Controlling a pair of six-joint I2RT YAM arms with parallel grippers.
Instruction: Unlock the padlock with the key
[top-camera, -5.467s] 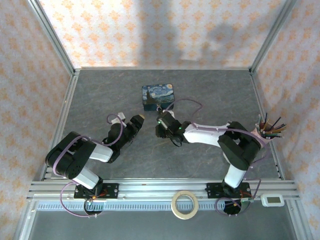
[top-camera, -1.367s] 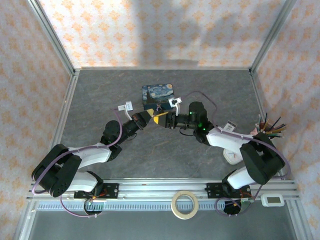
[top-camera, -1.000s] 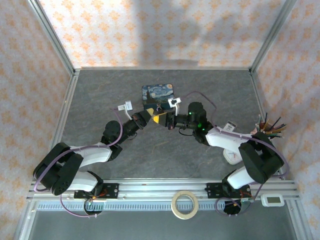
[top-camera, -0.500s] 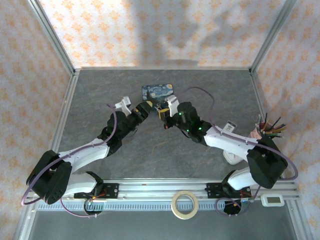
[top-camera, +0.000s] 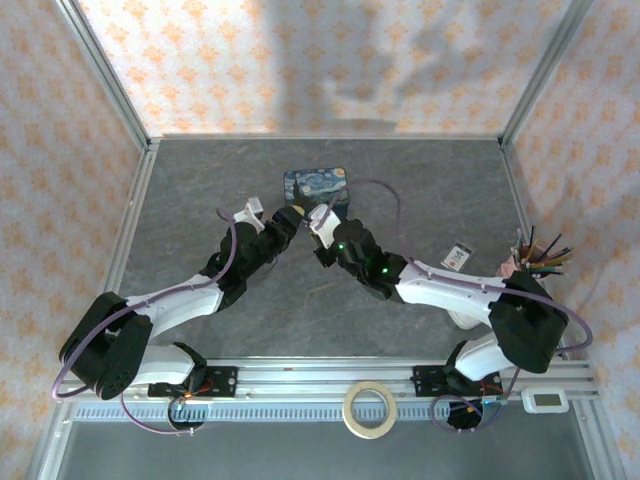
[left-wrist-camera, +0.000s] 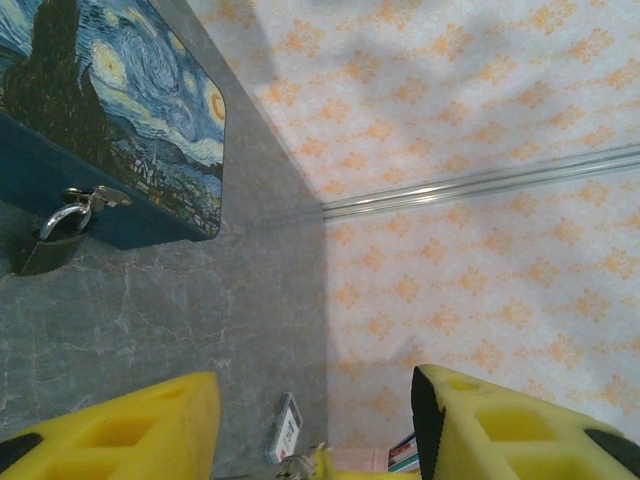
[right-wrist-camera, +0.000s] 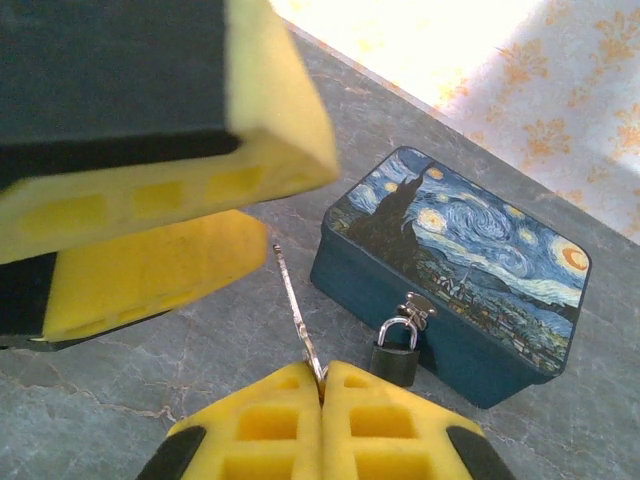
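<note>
Right claw pads pressed together, clamped on the key. The thin pale blade sticks up out of the pad seam, tilted a bit left. The key tip is in the air and touches nothing. It sits left of the padlock and apart from it.

The padlock is a small black body with a silvery shackle through the hasp on the front wall of the blue tin. The tin has a swirly night-sky lid. In the left wrist view the padlock hangs low at the tin's front, its body down by the desk; can't tell if it touches. Can't tell from either wrist view whether the shackle is latched.

Left claw has its jaws wide apart and holds nothing. Its yellow fingers point toward the tin, which sits off to the upper left. In the right wrist view those same left fingers are big in the upper left, just beside the key but not on it.

From the top view both arms reach in over the grey desk. The two claws meet just in front of the tin, left arm from the left, right arm from the right.

A pen cup stands at the desk's right edge. A tape roll lies on the near rail.
</note>
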